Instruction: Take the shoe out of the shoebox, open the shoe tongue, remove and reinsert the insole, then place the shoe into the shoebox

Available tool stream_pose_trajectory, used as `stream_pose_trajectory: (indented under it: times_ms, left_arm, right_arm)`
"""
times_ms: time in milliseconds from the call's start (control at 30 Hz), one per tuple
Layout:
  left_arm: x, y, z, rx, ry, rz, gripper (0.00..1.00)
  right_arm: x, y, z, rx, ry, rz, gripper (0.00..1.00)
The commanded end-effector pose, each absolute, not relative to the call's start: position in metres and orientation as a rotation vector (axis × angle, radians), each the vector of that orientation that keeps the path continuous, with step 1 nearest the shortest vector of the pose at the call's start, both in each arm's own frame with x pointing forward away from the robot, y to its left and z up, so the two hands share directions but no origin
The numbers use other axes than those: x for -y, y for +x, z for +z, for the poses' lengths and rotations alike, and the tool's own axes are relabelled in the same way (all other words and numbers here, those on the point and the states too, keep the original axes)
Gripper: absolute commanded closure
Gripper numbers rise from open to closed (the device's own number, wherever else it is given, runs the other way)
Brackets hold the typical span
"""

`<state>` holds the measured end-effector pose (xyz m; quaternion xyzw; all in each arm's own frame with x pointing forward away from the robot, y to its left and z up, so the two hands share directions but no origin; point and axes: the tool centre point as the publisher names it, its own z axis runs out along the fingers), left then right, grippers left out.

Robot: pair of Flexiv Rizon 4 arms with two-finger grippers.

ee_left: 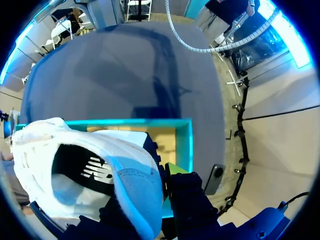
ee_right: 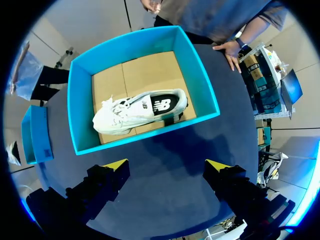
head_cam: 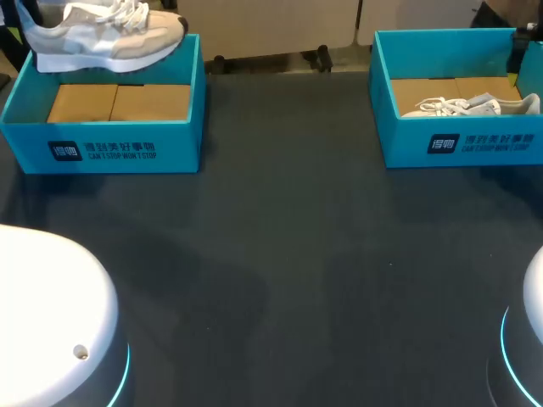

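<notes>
Nearest to us, our white left arm base [head_cam: 51, 314] and right arm base [head_cam: 528, 326] sit at the near edge of the dark table [head_cam: 280, 254]. Further out, our right gripper [ee_right: 167, 167] hovers over bare tabletop just short of the right shoebox [ee_right: 205, 85], its yellow-tipped fingers [ee_right: 116, 164] spread wide with nothing between them. Inside that box the white shoe [ee_right: 137, 111] sits upright on the cardboard floor, showing a logo on its dark insole. At the far left, our left gripper [ee_left: 150, 185] pinches the grey shoe [ee_left: 75, 170] at its heel collar and holds it above the left shoebox [ee_left: 186, 145]; only one of its fingertips [ee_left: 172, 167] shows, the other hidden behind the shoe. Both teal boxes carry a dark square emblem and two lines of dark lettering on their front walls. Beyond the right shoebox, a person's hand [ee_right: 231, 50] rests on the table's far edge.
</notes>
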<state>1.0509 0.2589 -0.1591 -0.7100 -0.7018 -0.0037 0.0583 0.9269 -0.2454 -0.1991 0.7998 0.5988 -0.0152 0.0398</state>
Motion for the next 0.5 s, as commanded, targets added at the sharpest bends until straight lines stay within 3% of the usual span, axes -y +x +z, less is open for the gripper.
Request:
stream_pose_trajectory:
  times_ms: [33,333,500]
  left_arm:
    - [-0.259,1.017,-0.153,2.209,-2.254,-0.235,1.0]
    - [-0.259,1.017,-0.153,2.209,-2.254,-0.235,1.0]
    - [-0.243,0.974,-0.141,2.11,-2.344,-0.18,1.0]
  right_arm:
    - [0.245,0.927,-0.199,-1.834,2.451,-0.047,0.0]
    - [0.245,0.927,-0.199,-1.834,2.451,-0.047,0.0]
    - [0.245,0.927,-0.199,-1.834,2.451,-0.047,0.0]
